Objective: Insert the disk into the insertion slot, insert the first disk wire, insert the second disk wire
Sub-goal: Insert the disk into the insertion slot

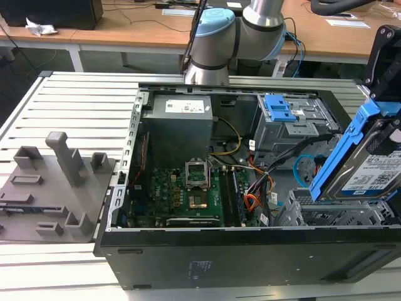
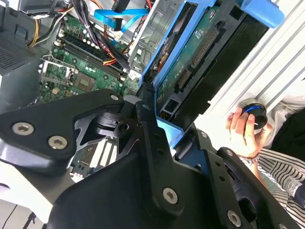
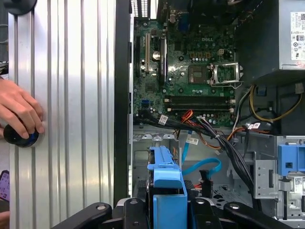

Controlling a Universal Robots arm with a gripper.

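My gripper [image 1: 383, 69] is shut on the disk [image 1: 369, 172], a silver drive with a white label in a bright blue bracket [image 1: 341, 157]. The disk hangs tilted at the exterior view's right, its lower end at the top of the insertion slot [image 1: 326, 213], a silver perforated cage in the case's near right corner. In the second wrist view the disk's green circuit board [image 2: 195, 57] faces the camera. The second disk wire [image 3: 202, 167], a light-blue flat loop, lies beside the cage. I cannot tell which of the dark cables [image 1: 282, 157] is the first disk wire.
The open black computer case [image 1: 219, 251] holds a motherboard [image 1: 188, 188], a power supply [image 1: 182, 119], orange-red cables [image 1: 250, 200] and a grey bay with a blue clip [image 1: 279, 108]. A grey fixture [image 1: 56, 182] lies on the exterior view's left. A person's hand [image 3: 19, 114] rests on a knob beside the case.
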